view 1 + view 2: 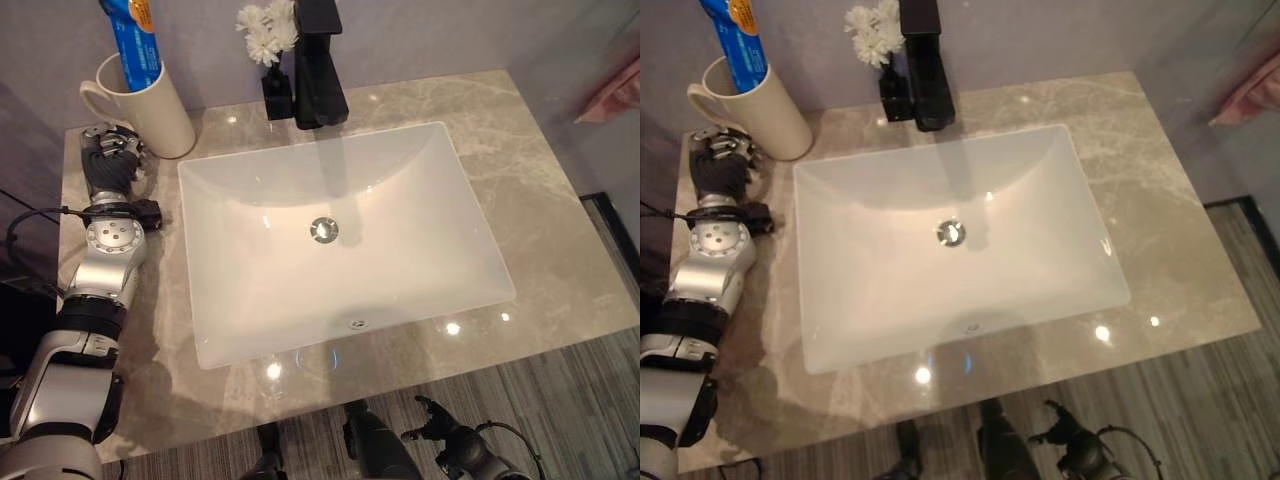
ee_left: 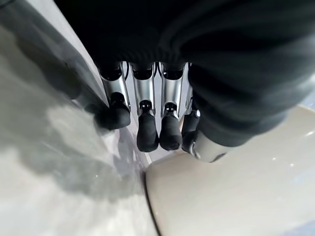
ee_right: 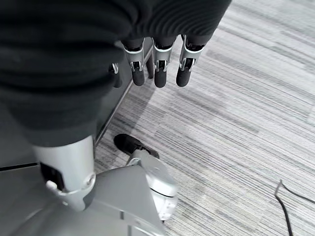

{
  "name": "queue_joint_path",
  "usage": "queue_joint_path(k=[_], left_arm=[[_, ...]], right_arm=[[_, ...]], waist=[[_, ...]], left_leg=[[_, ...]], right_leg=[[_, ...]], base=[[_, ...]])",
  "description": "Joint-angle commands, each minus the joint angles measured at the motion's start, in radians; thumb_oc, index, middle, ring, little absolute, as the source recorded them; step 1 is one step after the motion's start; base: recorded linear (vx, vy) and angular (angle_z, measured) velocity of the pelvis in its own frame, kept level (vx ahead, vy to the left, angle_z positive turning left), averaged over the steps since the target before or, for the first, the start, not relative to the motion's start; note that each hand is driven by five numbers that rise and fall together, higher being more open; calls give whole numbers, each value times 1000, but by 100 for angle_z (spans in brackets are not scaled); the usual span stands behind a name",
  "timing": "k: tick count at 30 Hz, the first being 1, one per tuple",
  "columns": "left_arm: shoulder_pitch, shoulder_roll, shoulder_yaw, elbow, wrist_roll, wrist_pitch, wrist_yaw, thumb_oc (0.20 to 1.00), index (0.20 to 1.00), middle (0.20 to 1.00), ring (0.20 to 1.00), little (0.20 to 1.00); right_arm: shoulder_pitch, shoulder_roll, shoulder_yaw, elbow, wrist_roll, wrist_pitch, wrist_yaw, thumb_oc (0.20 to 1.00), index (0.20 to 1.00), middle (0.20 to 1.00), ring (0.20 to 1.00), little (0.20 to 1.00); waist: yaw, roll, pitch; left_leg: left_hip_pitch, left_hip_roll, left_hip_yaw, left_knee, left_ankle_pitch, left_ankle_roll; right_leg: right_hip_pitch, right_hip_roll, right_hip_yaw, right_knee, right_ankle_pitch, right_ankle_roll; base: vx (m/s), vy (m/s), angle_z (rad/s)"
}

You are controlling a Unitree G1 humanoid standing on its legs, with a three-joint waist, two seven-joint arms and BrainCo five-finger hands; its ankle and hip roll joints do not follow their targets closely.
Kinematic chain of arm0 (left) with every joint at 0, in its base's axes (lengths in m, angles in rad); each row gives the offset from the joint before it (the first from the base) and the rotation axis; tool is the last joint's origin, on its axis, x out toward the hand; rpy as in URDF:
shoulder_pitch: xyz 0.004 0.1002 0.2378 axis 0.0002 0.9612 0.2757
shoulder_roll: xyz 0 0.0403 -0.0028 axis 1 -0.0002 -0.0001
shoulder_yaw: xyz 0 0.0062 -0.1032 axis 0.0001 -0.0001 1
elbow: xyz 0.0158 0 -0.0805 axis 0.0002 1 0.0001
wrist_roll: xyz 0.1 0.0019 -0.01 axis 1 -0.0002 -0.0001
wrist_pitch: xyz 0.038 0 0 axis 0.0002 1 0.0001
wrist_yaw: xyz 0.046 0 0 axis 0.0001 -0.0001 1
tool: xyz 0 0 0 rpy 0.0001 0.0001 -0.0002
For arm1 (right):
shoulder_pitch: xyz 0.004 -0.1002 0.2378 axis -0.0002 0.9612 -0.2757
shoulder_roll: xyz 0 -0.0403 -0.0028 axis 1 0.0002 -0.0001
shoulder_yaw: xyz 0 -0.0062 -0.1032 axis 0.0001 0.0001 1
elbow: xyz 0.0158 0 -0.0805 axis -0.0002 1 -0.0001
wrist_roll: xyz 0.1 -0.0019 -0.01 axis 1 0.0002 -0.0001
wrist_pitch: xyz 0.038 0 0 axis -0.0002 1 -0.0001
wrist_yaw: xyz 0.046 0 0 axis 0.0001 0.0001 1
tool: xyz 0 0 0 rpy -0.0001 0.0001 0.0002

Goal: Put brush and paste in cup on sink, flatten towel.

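Since the toothpaste tube [image 1: 131, 40] stands in the cream mug [image 1: 150, 108] on the counter [image 1: 560, 250], I'd lift my left hand [image 1: 110, 160] (fingers loosely curled, empty, beside mug) w/o nudging it. Right hand [image 3: 157, 64] hangs relaxed over the floor.

My grey-beige marble countertop [image 1: 520, 190] with its white rectangular sink [image 1: 340, 240].
At its back left corner stands the cream ceramic mug [image 1: 150, 105]; along the back edge, a black faucet [image 1: 318, 70].
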Motion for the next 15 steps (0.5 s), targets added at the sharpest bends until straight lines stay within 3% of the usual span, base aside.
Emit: queue_joint_path(k=[1, 6, 7, 15], left_arm=[[-58, 59, -39, 62, 36, 21, -1, 200, 200, 200, 200, 200], [-69, 61, -33, 73, -9, -17, 6, 200, 200, 200, 200, 200], [-53, 25, -11, 72, -60, -27, 24, 200, 200, 200, 200, 200], [2, -24, -16, -70, 7, -32, 43, 200, 200, 200, 200, 200]], right_arm=[[-11, -23, 13, -3, 38, -21, 3, 1000, 1000, 1000, 1000, 1000], [3, -22, 15, 2, 49, -29, 7, 1000, 1000, 1000, 1000, 1000], [-2, -12, 22, 9, 48, -28, 2, 1000, 1000, 1000, 1000, 1000], [0, -11, 13, -3, 55, -36, -9, 1000, 1000, 1000, 1000, 1000]], waist=[[-13, 0, 62], [-19, -4, 64], [-20, -7, 65], [-19, -1, 58]], left_leg=[[61, 23, -9, 5, 0, -46], [58, 27, -8, 5, 0, -50], [60, 29, -8, 5, -2, -52], [74, 30, -13, 5, -10, -51]], right_leg=[[31, -19, 36, 22, -37, 79], [22, -14, 37, 25, -36, 78], [23, -12, 39, 26, -39, 76], [32, -11, 37, 36, -55, 72]], base=[[7, -7, -11], [14, -15, -9], [22, -18, -4], [4, -2, 0]])
